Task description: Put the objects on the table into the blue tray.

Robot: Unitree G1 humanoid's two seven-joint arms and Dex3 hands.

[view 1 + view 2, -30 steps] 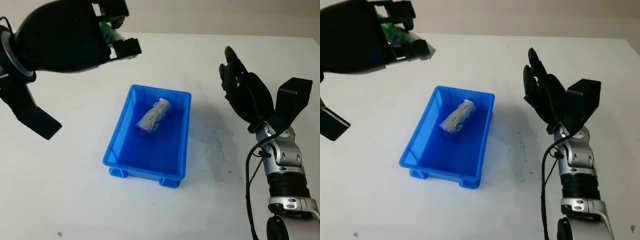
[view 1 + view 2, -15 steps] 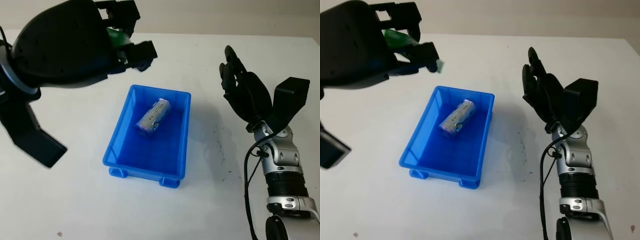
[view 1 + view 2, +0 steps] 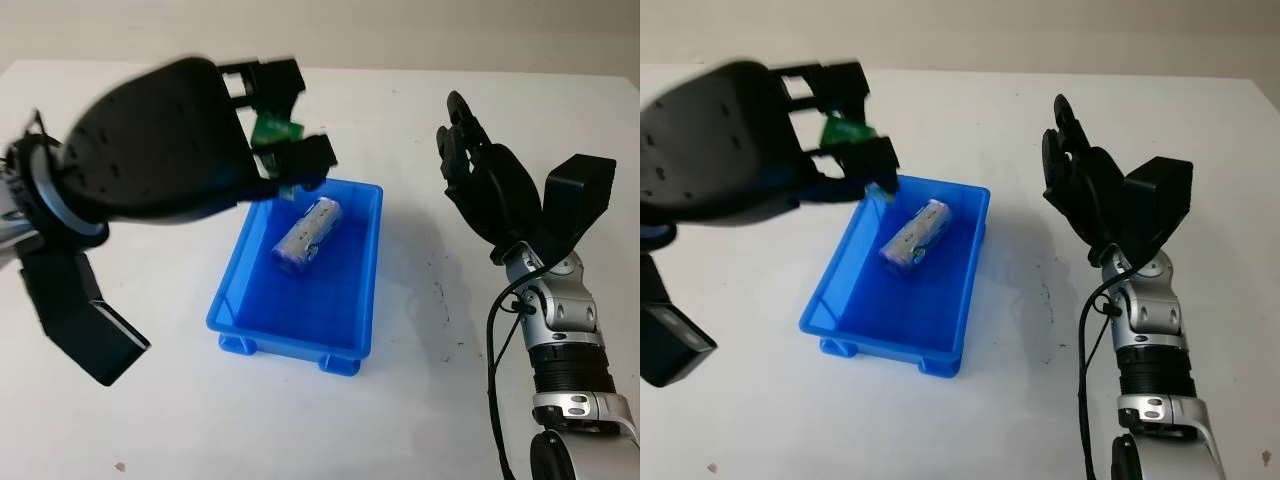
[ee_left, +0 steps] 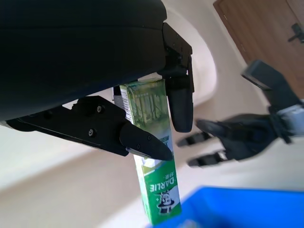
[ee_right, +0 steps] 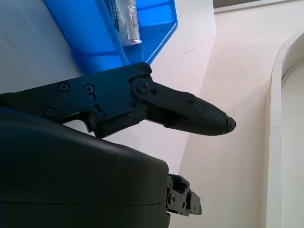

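My left hand [image 3: 285,150] hangs above the far left corner of the blue tray [image 3: 230,300], shut on a green toothpaste box [image 4: 154,156]. A little of that green box [image 3: 272,128] peeps out between the fingers in the left eye view. A silvery cylindrical packet [image 3: 306,234] lies inside the tray toward its far end. My right hand [image 3: 480,175] is open and raised over the table to the right of the tray, holding nothing.
The white table [image 3: 420,380] spreads around the tray on all sides. A few dark marks [image 3: 440,295] dot the surface right of the tray. The right forearm [image 3: 560,350] rises from the bottom right corner.
My left hand has carried the green box right and nearer, from beyond the tray's far left to over its far left corner. The right hand has stayed put.
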